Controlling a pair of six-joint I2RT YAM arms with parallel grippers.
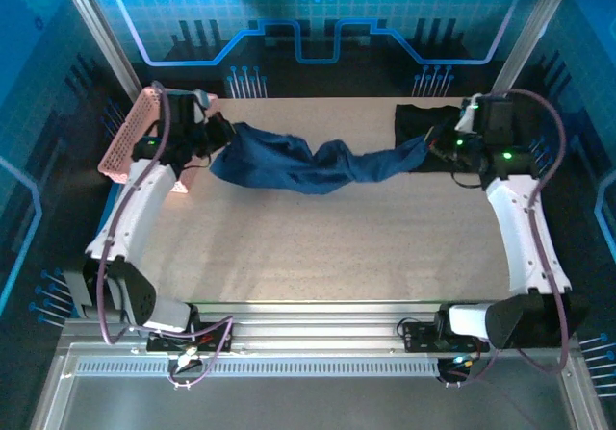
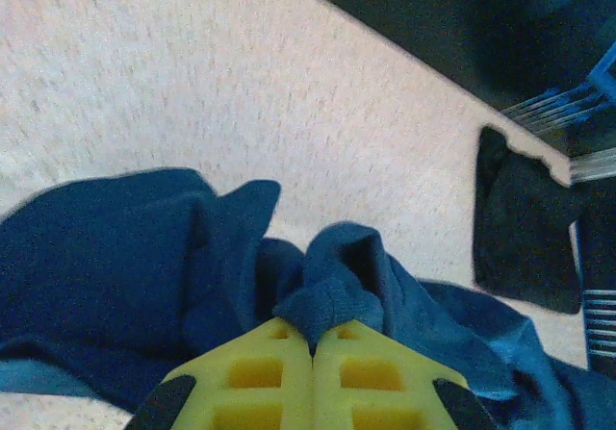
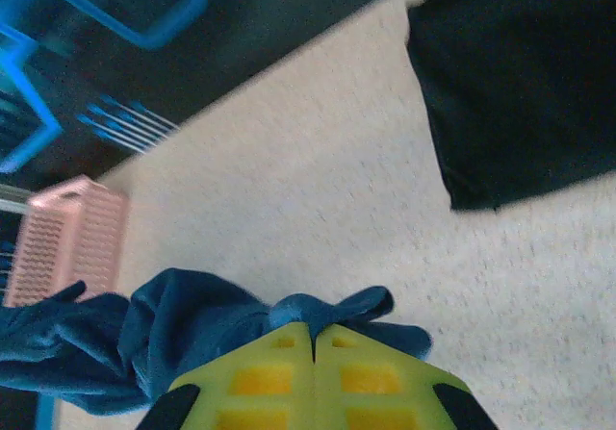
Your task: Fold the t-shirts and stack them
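left hand (image 2: 313, 334) clamped on navy shirt (image 1: 289, 165) edge | right hand (image 3: 314, 334) likewise | soft, limp, light | best gripped at corners, possibly hem

navy blue t-shirt (image 1: 308, 165), plain black t-shirt (image 1: 419, 122), pink perforated basket (image 1: 125, 141), speckled beige table (image 1: 337, 247)

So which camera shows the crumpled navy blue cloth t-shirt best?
The top external view: the navy blue t-shirt shows whole there, strung between the left gripper and the right gripper. Each wrist view gives a close-up of one bunched end pinched in its shut yellow fingers.
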